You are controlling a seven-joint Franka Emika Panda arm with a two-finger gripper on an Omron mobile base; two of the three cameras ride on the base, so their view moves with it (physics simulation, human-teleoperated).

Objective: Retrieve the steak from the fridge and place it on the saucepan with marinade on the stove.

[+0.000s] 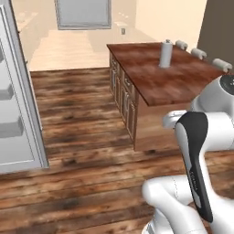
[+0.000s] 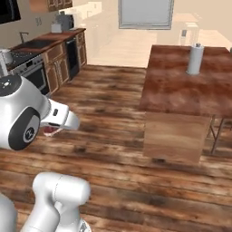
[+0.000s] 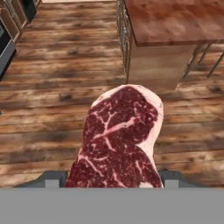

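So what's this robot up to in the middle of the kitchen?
It is carrying a raw steak, which sits clamped between the jaws of its gripper and hangs over the wooden floor. The fridge stands open on one side of the room, and the stove is on the same side, along the cabinet wall. Beside the robot is a wooden island with a paper towel roll on it. The steak has not reached the stove yet.

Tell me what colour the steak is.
Dark red with pale marbling; the steak shows best in the hand view.
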